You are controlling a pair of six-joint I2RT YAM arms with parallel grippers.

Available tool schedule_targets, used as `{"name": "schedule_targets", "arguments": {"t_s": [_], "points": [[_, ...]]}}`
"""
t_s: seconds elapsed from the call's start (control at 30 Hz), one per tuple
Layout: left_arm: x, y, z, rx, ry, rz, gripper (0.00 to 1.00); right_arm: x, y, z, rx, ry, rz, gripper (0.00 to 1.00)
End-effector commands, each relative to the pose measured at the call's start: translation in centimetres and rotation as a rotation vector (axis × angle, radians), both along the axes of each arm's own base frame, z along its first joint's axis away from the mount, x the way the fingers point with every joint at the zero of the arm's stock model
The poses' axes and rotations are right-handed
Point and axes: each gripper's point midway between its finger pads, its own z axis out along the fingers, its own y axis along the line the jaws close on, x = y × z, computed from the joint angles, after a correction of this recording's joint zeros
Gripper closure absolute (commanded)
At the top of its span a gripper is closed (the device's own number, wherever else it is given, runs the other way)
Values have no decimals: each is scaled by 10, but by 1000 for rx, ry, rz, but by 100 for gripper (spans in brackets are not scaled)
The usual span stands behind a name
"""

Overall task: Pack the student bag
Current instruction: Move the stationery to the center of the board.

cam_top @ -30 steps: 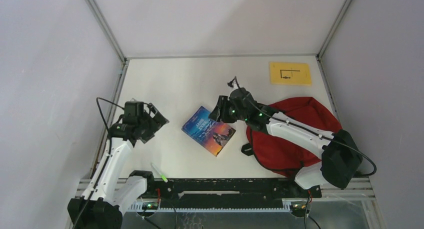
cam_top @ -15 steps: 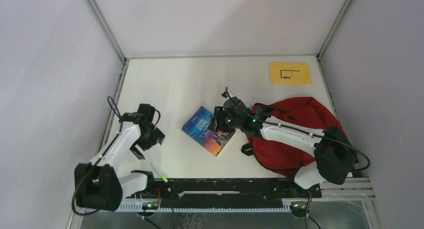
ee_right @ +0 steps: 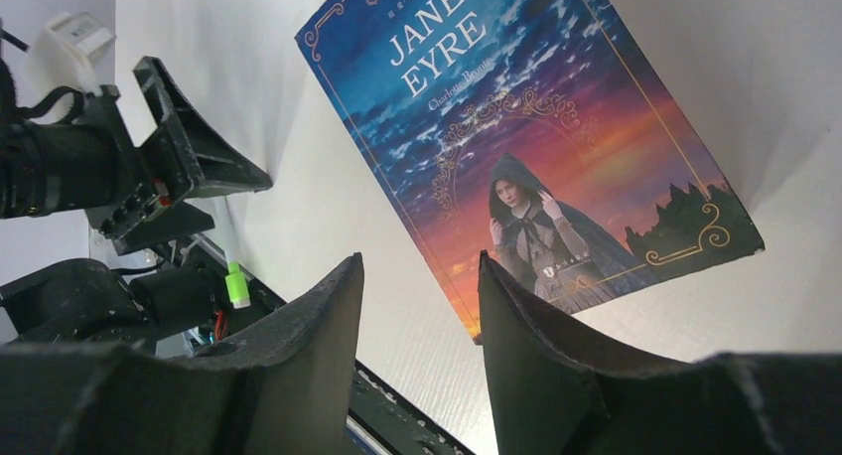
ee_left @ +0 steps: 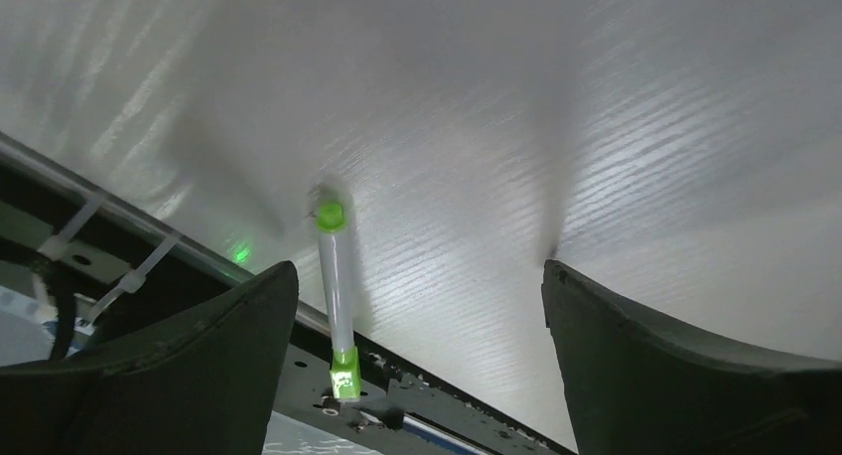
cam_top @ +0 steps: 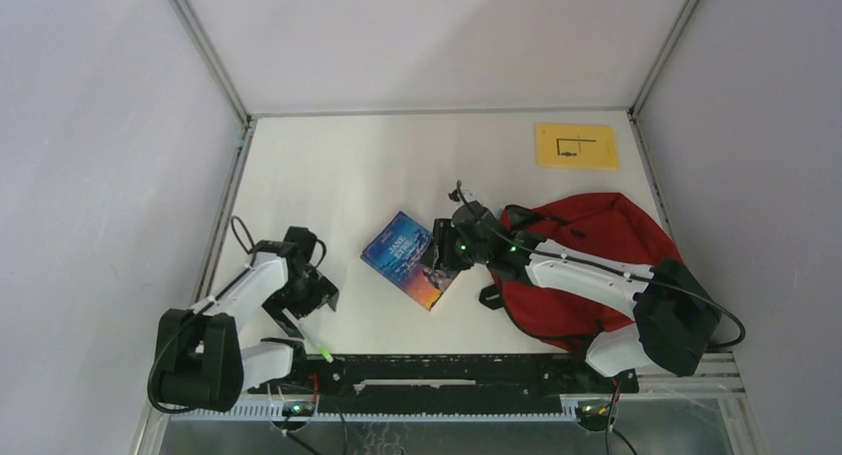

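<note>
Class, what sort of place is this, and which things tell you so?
Probably a robot lab test cell: robot arms bolted to a white table, plain panel walls, and staged props, a red backpack and a book.

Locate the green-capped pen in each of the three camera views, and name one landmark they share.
Top external: pen lower left, by the left gripper.
Left wrist: pen left of centre, between the open fingers.
Right wrist: pen at the left, below that gripper.
Shared landmark: the black rail at the pen's green cap.
</note>
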Motion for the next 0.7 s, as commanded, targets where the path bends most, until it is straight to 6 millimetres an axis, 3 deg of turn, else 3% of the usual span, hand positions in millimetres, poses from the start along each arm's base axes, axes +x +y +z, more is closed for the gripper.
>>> {"name": "schedule_targets", "arguments": {"t_s": [0.0,0.2,0.43,0.5,0.67], "points": [[4,-15,-14,-75,-33,31,4,0,6,21,67,-47,-1,46],[18,-24,-19,-133,-136,29,9,-3,6,20,69,-40,11,46],[38,-25,-18,-139,-245,27,25,-3,7,18,71,-28,2,46],[43,-28,-20,-151,-254,23,36,-3,6,16,67,-23,1,46],[64,-32,-21,-161,-291,17,81,-4,5,13,56,-18,-5,47]]}}
